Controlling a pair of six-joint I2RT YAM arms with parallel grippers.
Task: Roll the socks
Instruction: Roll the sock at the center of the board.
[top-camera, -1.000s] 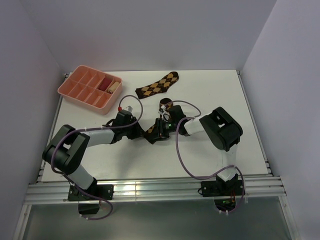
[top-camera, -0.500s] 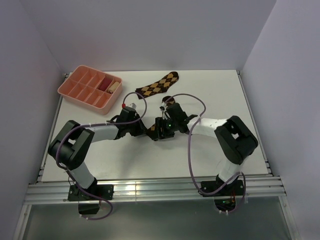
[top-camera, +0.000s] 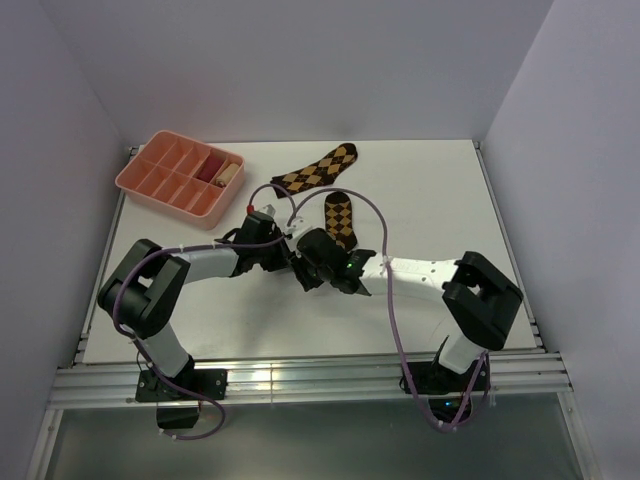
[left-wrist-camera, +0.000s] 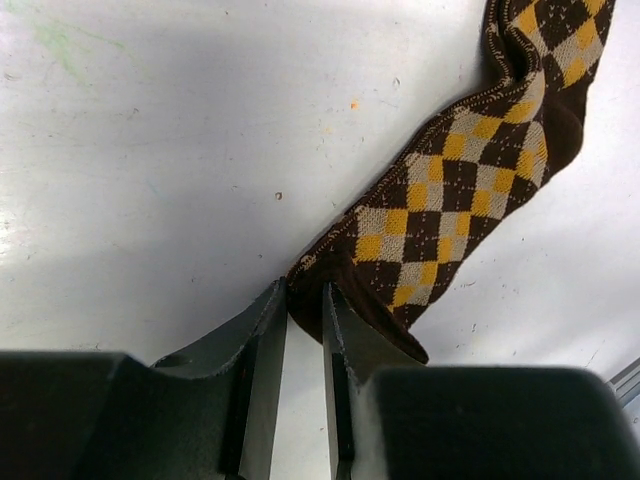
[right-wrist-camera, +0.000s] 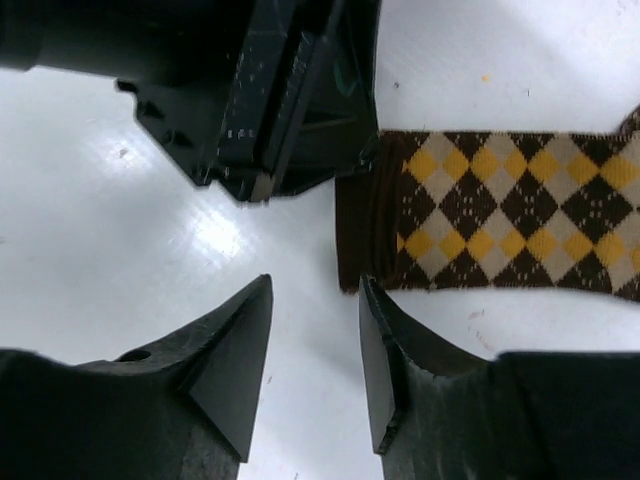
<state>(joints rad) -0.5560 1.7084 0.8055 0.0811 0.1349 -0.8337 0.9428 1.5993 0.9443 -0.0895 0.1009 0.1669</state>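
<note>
We see the left gripper (left-wrist-camera: 305, 300) closed down to a thin slit, and the dark cuff edge of the nearer sock (left-wrist-camera: 470, 180) is pinched in that slit. In the left wrist view the sock runs away from the fingertips toward 1 o'clock, lying flat on the bench (top-camera: 430, 190) with a fold near its far end. From overhead its long axis is close to 12-to-6, and its cuff end is at about 7 o'clock, hidden under the two grippers.

The right gripper (right-wrist-camera: 315, 295) meets the left one tip to tip. Its jaws stand about half apart with only bare bench between them, so it holds nothing. Its right fingertip is just beside the corner of the cuff, and we cannot tell whether they touch.

The farther sock (top-camera: 318, 170) lies at 12 o'clock from the grippers, flat and apart from the first, with its long axis running from 8 to 2 o'clock.

At 10 o'clock, near the bench's back left corner, we see a pink tray (top-camera: 165, 200) holding a reddish roll (top-camera: 213, 166) and a beige roll (top-camera: 231, 173) in neighbouring compartments.
</note>
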